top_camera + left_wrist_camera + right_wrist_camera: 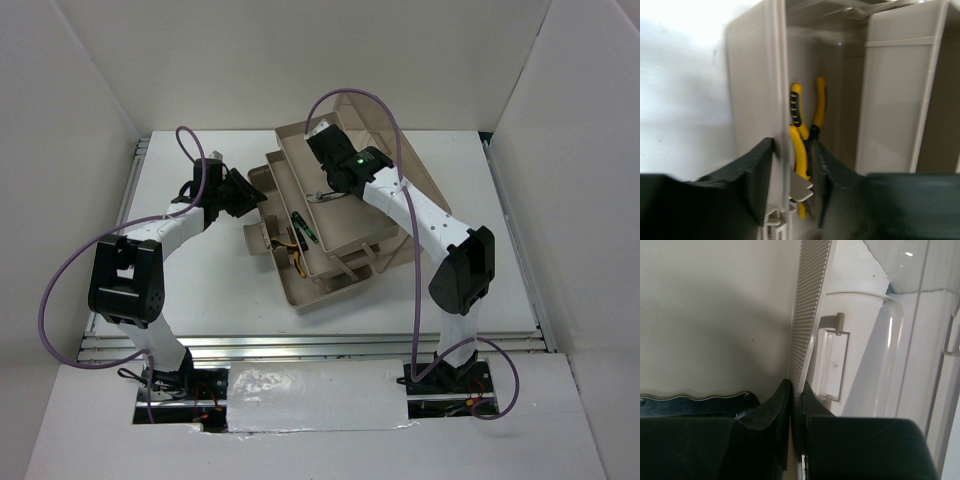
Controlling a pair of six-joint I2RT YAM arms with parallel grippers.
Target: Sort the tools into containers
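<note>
Beige toolbox sits open mid-table, skewed, with its trays stepped out toward the right and the brown see-through lid standing open at the toolbox's right edge. Left gripper is at the toolbox's left end and straddles the wall of the deep tub: one finger lies against the outside face, the other is inside. Fingers are moderately apart, with the wall between them; cannot tell whether they are pressing on it. The pliers, yellow-and-black handled, are inside the tub close to that wall, handles pointing away from the gripper. From overhead, yellow handles show low in the tub near the toolbox's left side. Dark screwdrivers with green marks lie in the middle tray, around its middle. Right gripper is about midway along the top tray's right side, beside the lid, fingers nearly together and pinching the thin ribbed rim of the top tray.
</note>
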